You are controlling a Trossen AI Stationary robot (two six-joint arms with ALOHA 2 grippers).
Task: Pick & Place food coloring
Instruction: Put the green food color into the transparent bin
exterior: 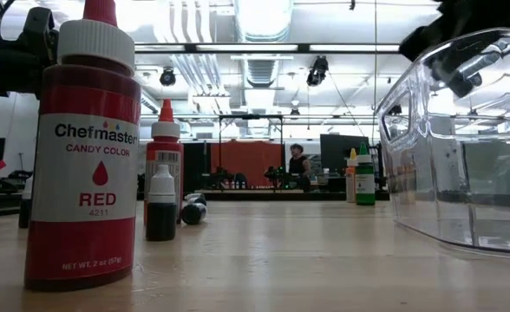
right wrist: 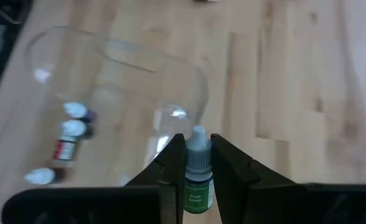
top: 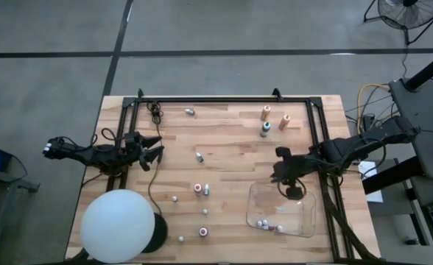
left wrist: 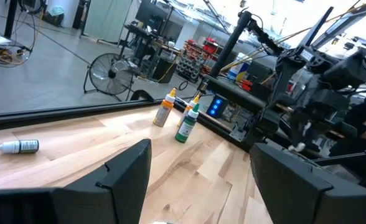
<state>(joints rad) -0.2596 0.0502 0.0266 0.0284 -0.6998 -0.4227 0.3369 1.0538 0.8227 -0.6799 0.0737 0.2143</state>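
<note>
We see R gripper (right wrist: 198,163) clamped on small green-label bottle (right wrist: 198,168), white cap up, held over clear tray (top: 307,213) near its far edge; three bottles (right wrist: 71,134) already lie in tray; others (top: 201,189) scattered on table (top: 231,154); L gripper (top: 156,149) at left side, fingers apart, holding nothing.

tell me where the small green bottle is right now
The green bottle is pinched in the right end effector, held above the clear tray on the table's right side.
</note>
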